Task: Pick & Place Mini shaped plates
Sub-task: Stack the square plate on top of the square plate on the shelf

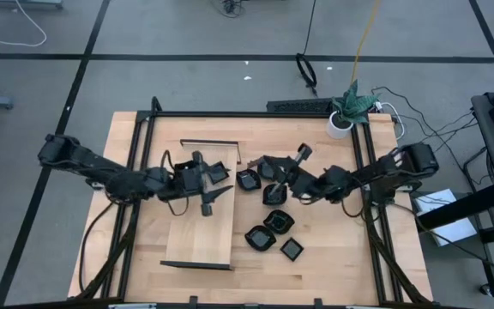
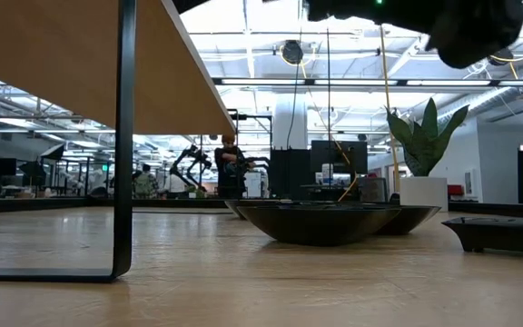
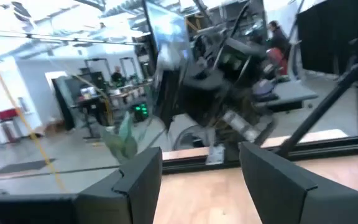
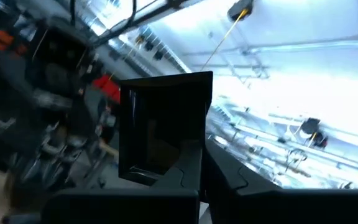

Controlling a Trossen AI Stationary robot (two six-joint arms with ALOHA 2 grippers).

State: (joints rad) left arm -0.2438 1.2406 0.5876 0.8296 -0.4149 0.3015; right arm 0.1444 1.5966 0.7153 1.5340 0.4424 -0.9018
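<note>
A square plate (image 4: 164, 127) is pinched on edge in the right gripper (image 4: 199, 163), whose fingers are clamped tight on its rim, above the cluster of black plates (image 1: 268, 225) on the counter (image 1: 333, 249). For a clean placing, the plate should be levelled and lowered before release. The left gripper (image 3: 201, 177) is held apart and empty over the pale wooden board (image 1: 200, 232).

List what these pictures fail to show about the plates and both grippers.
- High view: left gripper and right gripper too small to read their fingers.
- Low view: both grippers cut off by the top edge; nearest plate hides those behind.
- Right wrist view: tilted up, leaving most of the table out of frame.
- Left wrist view: blurred; no plate between the open fingers.
</note>
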